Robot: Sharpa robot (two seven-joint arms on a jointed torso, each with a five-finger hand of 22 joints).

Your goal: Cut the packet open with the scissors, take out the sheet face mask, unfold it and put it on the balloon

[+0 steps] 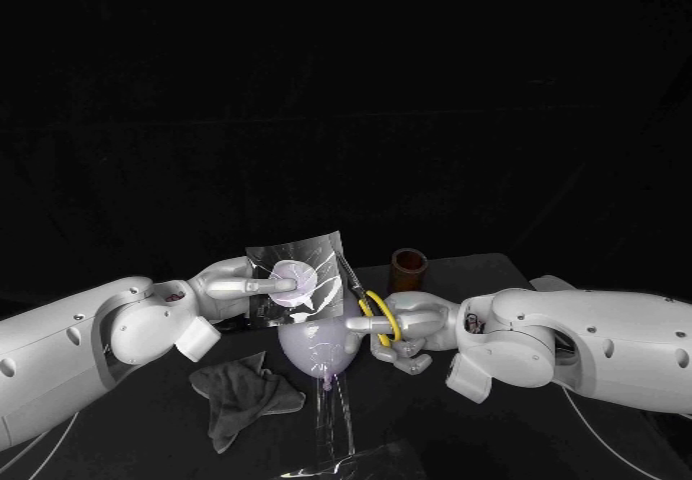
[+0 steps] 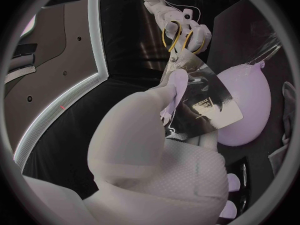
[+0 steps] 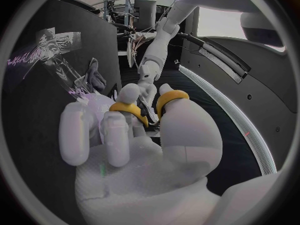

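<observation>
We count one packet [image 1: 303, 282], held up just above the one pale purple balloon [image 1: 317, 348] with its shiny face turned toward the head camera. The left hand [image 1: 238, 288] grips it from the side away from the scissors, fingers [image 1: 281, 287] laid across its face. One pair of scissors [image 1: 372, 308] with yellow loops stands just beside the balloon on the other side, blades pointing up to the packet's near edge. The right hand [image 1: 415, 322] is closed on the scissors. From the left wrist we see the blades meeting the packet's edge and dark print on the foil, which the head view does not make out. From the right wrist we see the hand's fingers passed through both yellow loops. The head view adds what lies farther out: one clear stand [image 1: 335, 425] under the balloon, one dark cloth [image 1: 245, 395] near the balloon on the left hand's side, and one brown tube [image 1: 411, 265] upright beyond the balloon on the black table [image 1: 483, 275].
</observation>
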